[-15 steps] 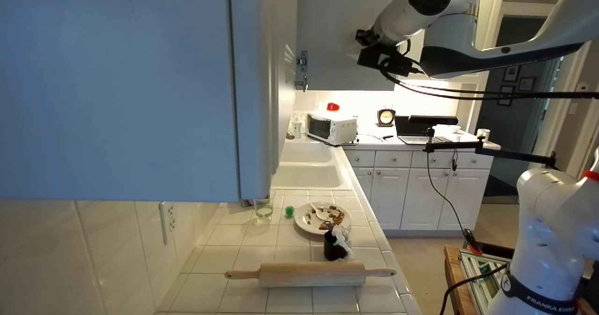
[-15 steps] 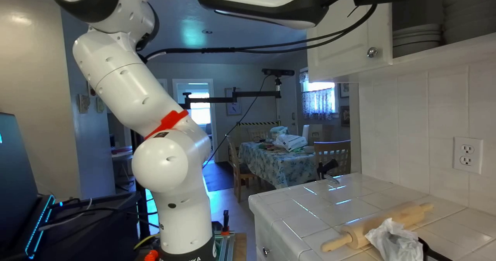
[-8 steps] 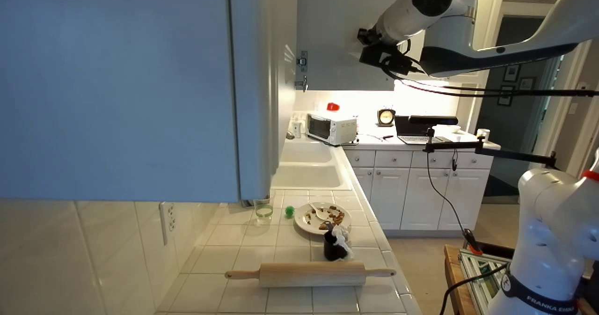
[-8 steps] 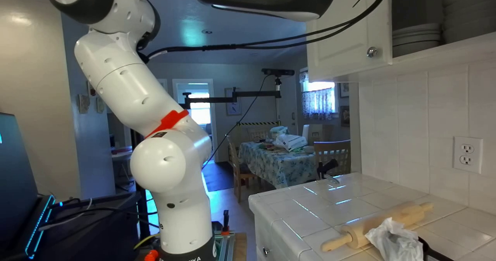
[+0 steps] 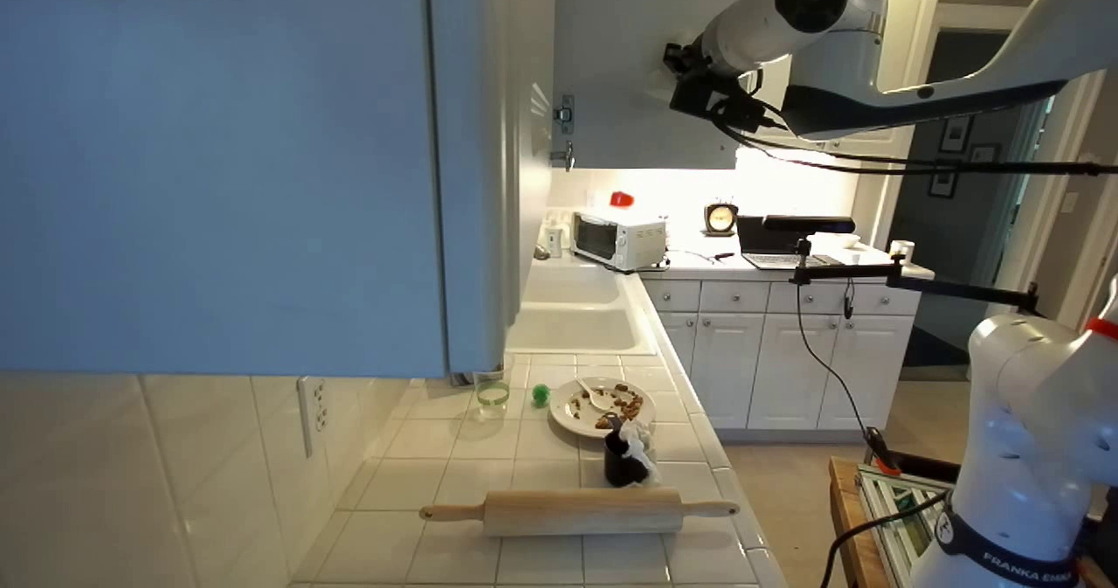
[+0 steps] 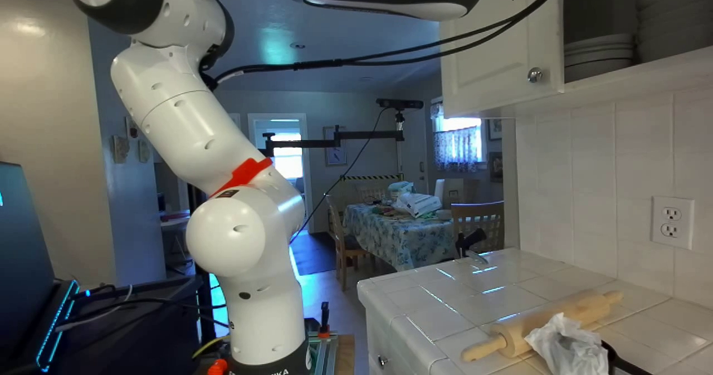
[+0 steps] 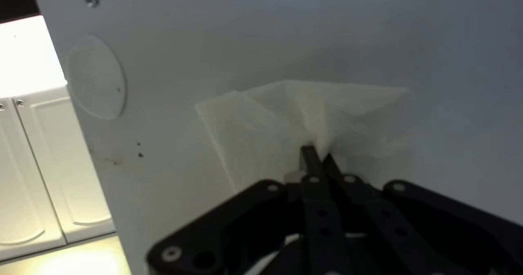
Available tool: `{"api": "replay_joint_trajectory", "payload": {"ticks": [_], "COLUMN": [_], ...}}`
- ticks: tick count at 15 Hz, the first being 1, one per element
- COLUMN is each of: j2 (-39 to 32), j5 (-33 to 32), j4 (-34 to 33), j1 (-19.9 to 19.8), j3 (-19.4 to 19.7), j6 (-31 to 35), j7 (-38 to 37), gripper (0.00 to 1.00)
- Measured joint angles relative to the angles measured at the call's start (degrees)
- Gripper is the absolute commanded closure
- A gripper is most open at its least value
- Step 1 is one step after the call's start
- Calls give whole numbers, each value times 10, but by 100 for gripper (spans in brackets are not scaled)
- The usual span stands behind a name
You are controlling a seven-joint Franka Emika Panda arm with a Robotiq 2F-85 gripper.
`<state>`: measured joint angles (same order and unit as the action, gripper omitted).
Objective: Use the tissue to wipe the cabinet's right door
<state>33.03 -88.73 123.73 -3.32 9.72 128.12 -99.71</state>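
Observation:
The cabinet's right door stands swung open in an exterior view, a flat pale grey panel with metal hinges at its left edge. In the wrist view the door fills most of the picture, with a round disc and small dark spots near its left edge. My gripper is shut on a thin white tissue, which spreads out flat in front of the fingertips, against or very close to the door. In an exterior view the gripper is dark and faces the door; the tissue is not distinct there. The other exterior view cuts the gripper off.
A large blue-grey door panel stands in the foreground. On the tiled counter lie a rolling pin, a black cup with crumpled white material, and a food plate. Stacked plates sit in the cabinet. Cables hang along the arm.
The wrist and forearm have risen a little. The wrist camera, seen earlier at the top of an exterior view, is now out of that picture. Door and counter things have not moved.

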Motion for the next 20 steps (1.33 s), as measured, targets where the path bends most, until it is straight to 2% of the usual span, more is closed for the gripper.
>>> {"api": "replay_joint_trajectory", "payload": {"ticks": [6,11,15,20], "j2": [-36,-69,-87,-95], "j5": [-8,-21,-35,-37], "j4": [-40,-73,-90,-95], "j1": [-4,-5,-5,-12], "j3": [24,15,-3,-2], "j6": [60,94,99,91], "j7": [0,1,2,2], "gripper": [100,100,100,100]}}
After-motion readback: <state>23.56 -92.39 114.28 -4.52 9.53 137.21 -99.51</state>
